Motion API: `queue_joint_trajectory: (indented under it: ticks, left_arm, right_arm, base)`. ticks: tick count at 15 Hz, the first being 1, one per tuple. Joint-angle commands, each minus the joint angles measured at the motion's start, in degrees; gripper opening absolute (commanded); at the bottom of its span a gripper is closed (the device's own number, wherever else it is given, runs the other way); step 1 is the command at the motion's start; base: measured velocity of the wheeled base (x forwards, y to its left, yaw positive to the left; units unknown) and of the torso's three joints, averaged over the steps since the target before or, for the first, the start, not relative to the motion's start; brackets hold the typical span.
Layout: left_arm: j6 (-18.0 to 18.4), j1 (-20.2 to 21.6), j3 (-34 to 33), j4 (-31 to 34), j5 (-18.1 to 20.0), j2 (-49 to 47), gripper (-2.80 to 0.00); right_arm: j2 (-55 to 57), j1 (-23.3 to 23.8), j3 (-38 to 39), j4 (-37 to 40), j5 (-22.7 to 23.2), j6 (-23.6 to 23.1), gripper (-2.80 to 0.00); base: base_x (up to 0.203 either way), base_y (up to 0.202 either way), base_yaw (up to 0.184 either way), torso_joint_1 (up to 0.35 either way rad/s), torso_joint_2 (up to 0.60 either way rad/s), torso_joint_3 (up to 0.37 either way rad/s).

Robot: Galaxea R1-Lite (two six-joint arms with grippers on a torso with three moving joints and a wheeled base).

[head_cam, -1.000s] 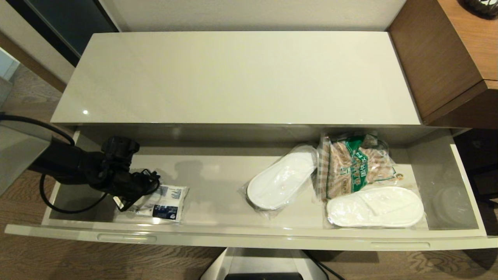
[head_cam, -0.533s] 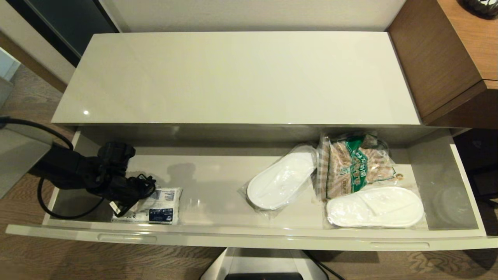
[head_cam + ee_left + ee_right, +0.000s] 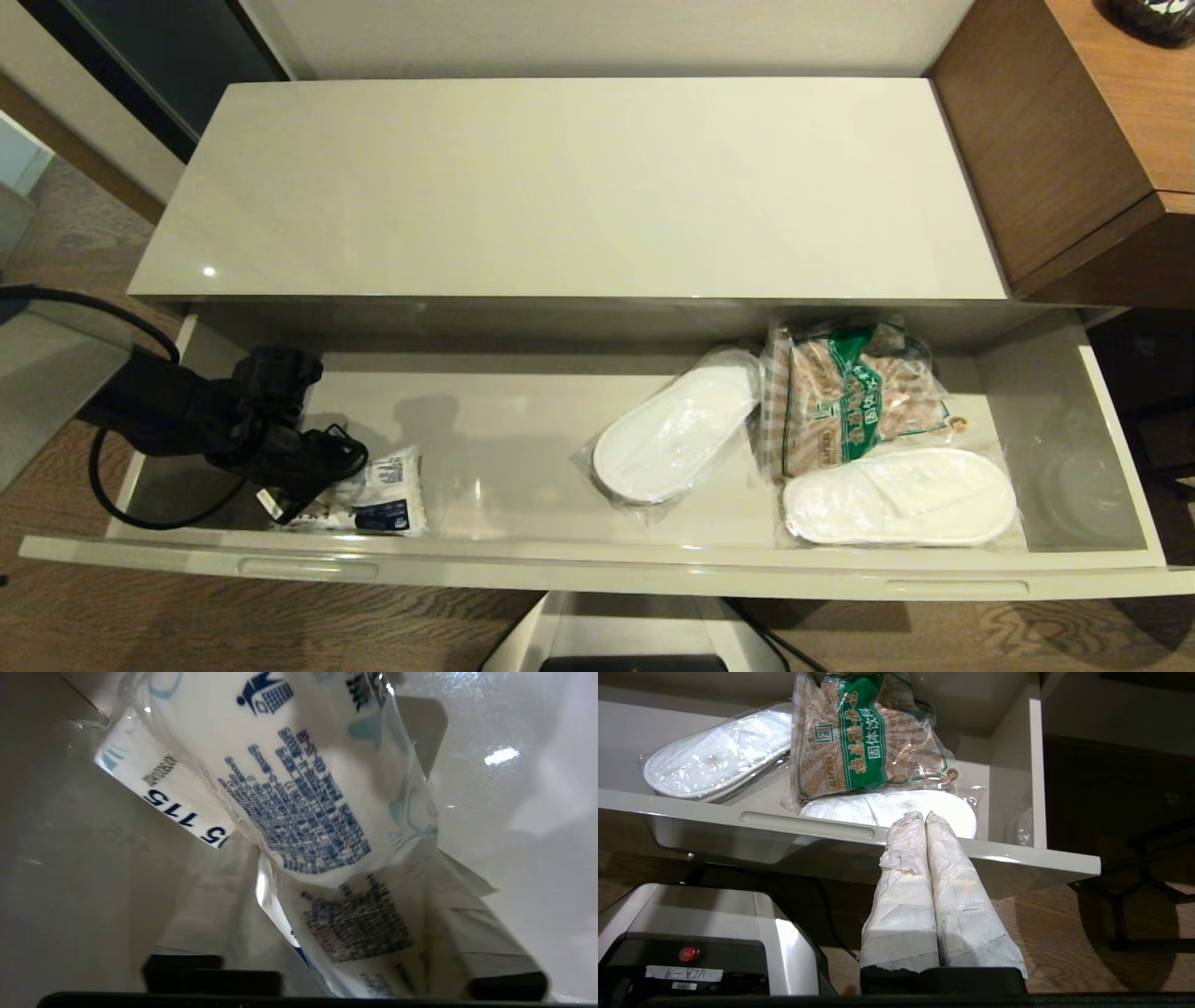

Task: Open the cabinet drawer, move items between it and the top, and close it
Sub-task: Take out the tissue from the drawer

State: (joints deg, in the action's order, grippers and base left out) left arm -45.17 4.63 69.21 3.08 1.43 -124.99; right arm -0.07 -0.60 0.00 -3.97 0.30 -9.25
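The cabinet drawer (image 3: 597, 571) stands pulled out below the bare cream top (image 3: 579, 187). At the drawer's left end my left gripper (image 3: 322, 485) is shut on the small white packet (image 3: 387, 495). Its near end is pinched and crumpled, and in the left wrist view the packet (image 3: 299, 812) rises off the drawer floor. The clear bag with green print (image 3: 845, 401) lies at the drawer's right end, partly under the cabinet's overhang. My right gripper (image 3: 925, 817) is shut with nothing in it. It hangs low in front of the drawer's front edge (image 3: 1017, 858), out of the head view.
Two wrapped white slippers lie in the drawer, one in the middle (image 3: 672, 434) and one in front of the bag (image 3: 896, 497). Brown wooden furniture (image 3: 1074, 140) adjoins the cabinet on the right. My own base (image 3: 705, 933) sits below the drawer front.
My left gripper has drawn back to the left, pulling the small white packet with it. The packet has bunched up and tilted. Nothing else has moved.
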Motion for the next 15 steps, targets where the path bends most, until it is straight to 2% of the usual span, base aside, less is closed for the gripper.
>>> queue_joint_trajectory:
  ticks: [1,4,7,12,15]
  left_arm:
    - [-0.27,-0.06,-0.44,-0.06,0.21,1.67,-2.8]
    - [-0.16,-0.57,-2.43,0.49,1.52,5.47,-2.8]
    - [-0.15,-1.18,-5.53,2.29,5.21,16.71,-2.8]
    - [0.29,-2.99,-6.71,17.65,12.04,40.39,-2.8]
    - [2.48,-5.03,-6.53,26.2,14.27,51.87,-2.8]
  right_arm:
    - [-0.63,-0.02,0.09,-0.07,0.05,-0.07,-2.8]
    - [-0.63,-0.02,0.09,0.01,0.05,-0.07,-2.8]
    - [-0.63,-0.02,0.09,-0.07,0.05,-0.07,-2.8]
    - [-0.63,-0.02,0.09,-0.07,0.05,-0.07,-2.8]
    - [-0.63,-0.02,0.09,-0.07,0.05,-0.07,-2.8]
  base:
    - [0.0,0.0,0.0,0.0,0.0,0.0]
    - [0.0,0.0,0.0,0.0,0.0,0.0]
    - [0.0,0.0,0.0,0.0,0.0,0.0]
    - [0.0,0.0,0.0,0.0,0.0,0.0]
    - [0.0,0.0,0.0,0.0,0.0,0.0]
